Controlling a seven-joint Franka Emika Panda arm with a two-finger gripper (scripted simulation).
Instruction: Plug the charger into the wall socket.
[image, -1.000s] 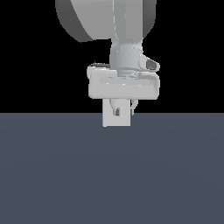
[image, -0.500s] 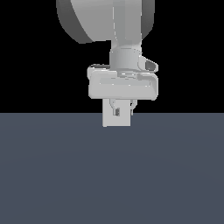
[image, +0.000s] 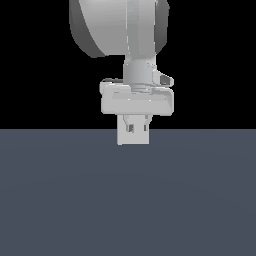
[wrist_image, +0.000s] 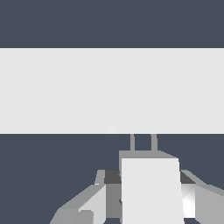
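Note:
In the wrist view my gripper (wrist_image: 148, 199) is shut on the charger (wrist_image: 151, 188), a white block held between the two fingers (wrist_image: 87, 203). Its two thin prongs (wrist_image: 142, 142) point at the wall socket (wrist_image: 65, 87), a wide flat white plate straight ahead. The prong tips reach the plate's edge in the picture; I cannot tell if they touch it. No orange dots show. In the exterior view the gripper (image: 136, 125) hangs in front of the upright white socket plate (image: 134, 139), and the charger is hidden there.
A dark grey-blue table (image: 128, 200) spreads under the gripper and the plate. The arm's large grey body (image: 120, 30) fills the upper part of the exterior view. The background is black.

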